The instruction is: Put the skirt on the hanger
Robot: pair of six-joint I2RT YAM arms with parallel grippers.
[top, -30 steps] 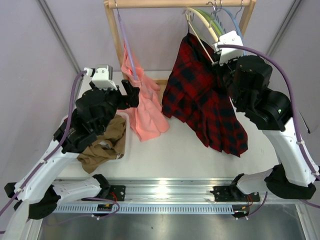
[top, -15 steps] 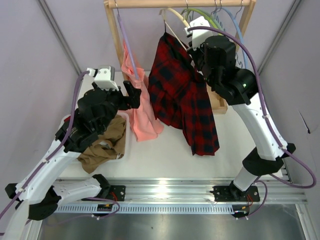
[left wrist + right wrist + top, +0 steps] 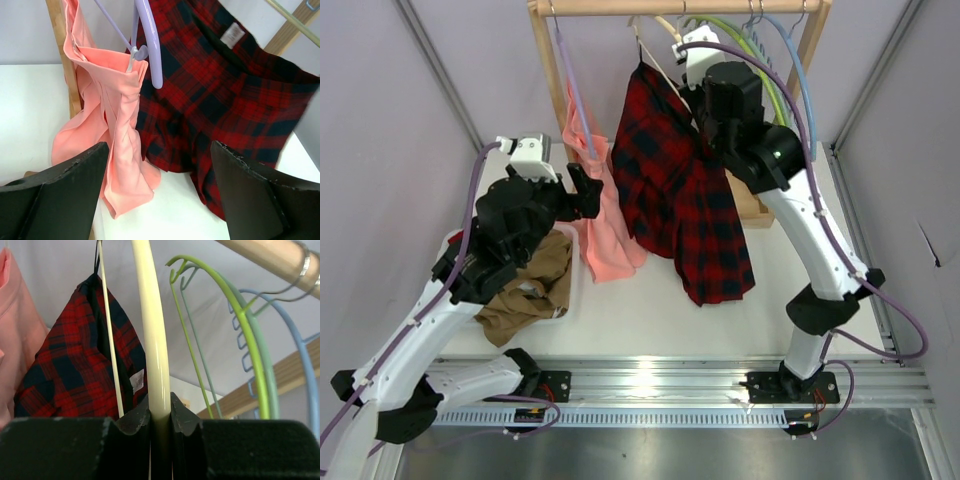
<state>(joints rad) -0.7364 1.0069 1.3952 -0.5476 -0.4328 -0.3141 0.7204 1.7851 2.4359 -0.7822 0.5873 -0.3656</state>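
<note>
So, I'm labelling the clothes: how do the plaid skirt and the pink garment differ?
The skirt is red-and-black plaid; the pink garment is plain. The skirt is bigger than the pink garment. The skirt's cream hanger is clamped in the right gripper; the pink garment's lilac hanger is untouched. Both hang on hangers.

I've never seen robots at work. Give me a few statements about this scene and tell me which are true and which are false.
1. The right gripper is clamped on the cream hanger. True.
2. The plaid skirt lies flat on the table. False: it hangs from the cream hanger.
3. The left gripper holds the pink garment. False: its jaws stand open and empty, facing that garment.
4. The pink garment hangs on a lilac hanger. True.
5. The brown cloth hangs on the rack. False: it lies in a crumpled heap on the left.
</note>
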